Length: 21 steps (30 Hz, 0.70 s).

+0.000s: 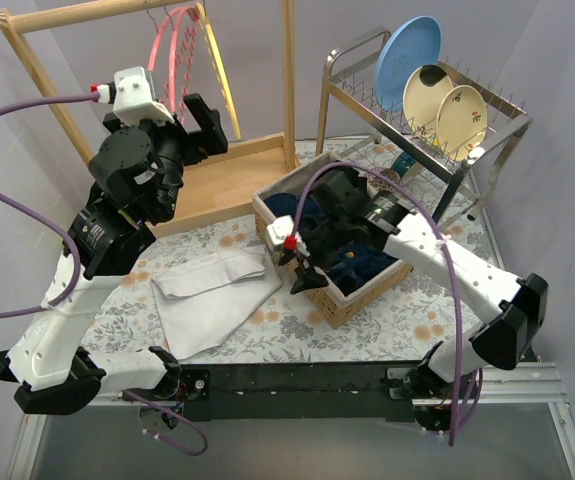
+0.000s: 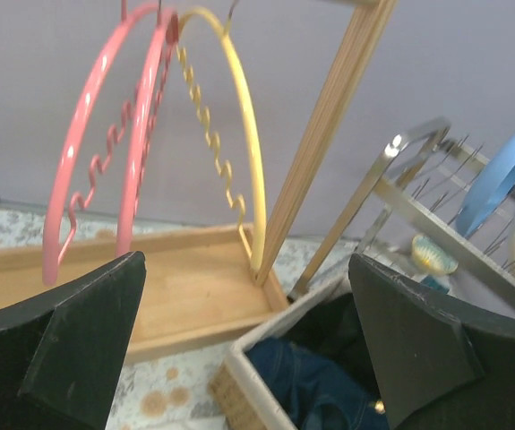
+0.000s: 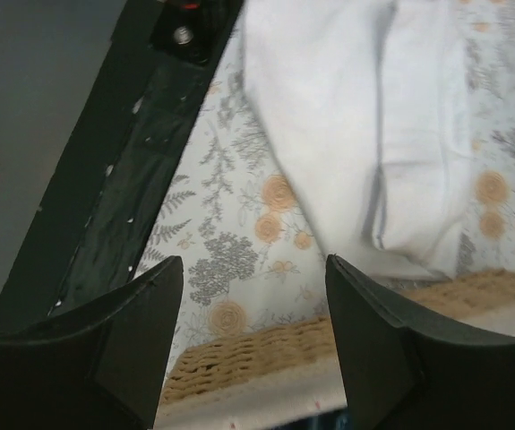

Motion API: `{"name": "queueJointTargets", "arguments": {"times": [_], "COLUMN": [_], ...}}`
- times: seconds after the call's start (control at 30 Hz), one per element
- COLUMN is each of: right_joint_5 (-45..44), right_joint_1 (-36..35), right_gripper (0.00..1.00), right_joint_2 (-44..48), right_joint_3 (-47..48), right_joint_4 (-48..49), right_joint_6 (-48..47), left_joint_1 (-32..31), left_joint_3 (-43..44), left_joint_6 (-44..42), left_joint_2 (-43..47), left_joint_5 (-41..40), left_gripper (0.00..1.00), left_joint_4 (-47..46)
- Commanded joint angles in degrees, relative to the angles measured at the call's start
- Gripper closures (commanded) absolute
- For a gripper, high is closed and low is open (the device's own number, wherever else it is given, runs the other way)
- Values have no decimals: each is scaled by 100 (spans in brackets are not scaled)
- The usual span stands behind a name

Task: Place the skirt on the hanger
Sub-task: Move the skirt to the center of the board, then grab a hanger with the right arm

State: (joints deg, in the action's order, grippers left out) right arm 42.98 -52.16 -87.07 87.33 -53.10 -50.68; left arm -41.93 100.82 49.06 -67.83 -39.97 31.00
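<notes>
- skirt (image 1: 212,295): white, lying flat and partly folded on the floral cloth (image 1: 297,328), at 9 o'clock of the basket (image 1: 339,303); its right edge reaches the basket's left corner; in the right wrist view the skirt (image 3: 356,116) fills the top, one fold running down to the basket rim (image 3: 266,354); not on any hanger
- pink hangers (image 1: 172,55) and a yellow hanger (image 1: 218,68): hooked on the top bar of the wooden frame (image 1: 288,75), at 12 o'clock of the skirt and well apart from it; the left wrist view shows the pink hangers (image 2: 82,161) beside the yellow hanger (image 2: 244,134), each with a wavy lower wire, all bare
- left gripper (image 1: 207,125): raised at 12 o'clock of the skirt, just below the hangers and over the frame's wooden tray (image 1: 217,190); the left gripper (image 2: 248,345) has its jaws spread wide, nothing between them
- right gripper (image 1: 302,275): at 3 o'clock of the skirt, over the basket's left corner; the right gripper (image 3: 253,331) points down at the cloth with jaws released and empty; whether its tips touch the rim I cannot tell
- basket: wicker, holding dark blue denim (image 1: 359,262)
- dish rack (image 1: 490,135): metal, at 1 o'clock of the basket; a blue plate (image 1: 405,60) and two cream plates (image 1: 460,115) stand in it
- label (image 1: 92,232): white, on the left arm; its writing is too small to read
</notes>
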Motion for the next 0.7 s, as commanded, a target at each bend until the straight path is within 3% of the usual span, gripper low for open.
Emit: {"name": "queueJointTargets", "arguments": {"times": [0.0, 0.13, 0.23, 0.43, 0.5, 0.67], "right_joint_5": [211, -788, -1607, -2265, -2890, -3838], "right_joint_1": [811, 1383, 1454, 1271, 1174, 840], "right_gripper": [28, 26, 19, 19, 19, 14], "right_joint_2": [620, 858, 596, -878, -1293, -2086], "right_joint_3": [-356, -175, 449, 3067, 3944, 4538], "right_joint_4": [1212, 2347, 2743, 2954, 2990, 3666], "right_joint_6": [1329, 2919, 3747, 5531, 5708, 5816], "left_joint_1": [71, 71, 71, 62, 62, 71], "left_joint_3": [833, 862, -111, -2011, -2407, -3690], "left_joint_6": [-72, 244, 508, 947, 965, 983], "left_joint_2": [-300, -301, 304, 1753, 2080, 2713], "left_joint_5": [287, 630, 648, 464, 376, 419], "left_gripper": [3, 3, 3, 2, 2, 2], "left_joint_4": [230, 547, 503, 547, 573, 442]}}
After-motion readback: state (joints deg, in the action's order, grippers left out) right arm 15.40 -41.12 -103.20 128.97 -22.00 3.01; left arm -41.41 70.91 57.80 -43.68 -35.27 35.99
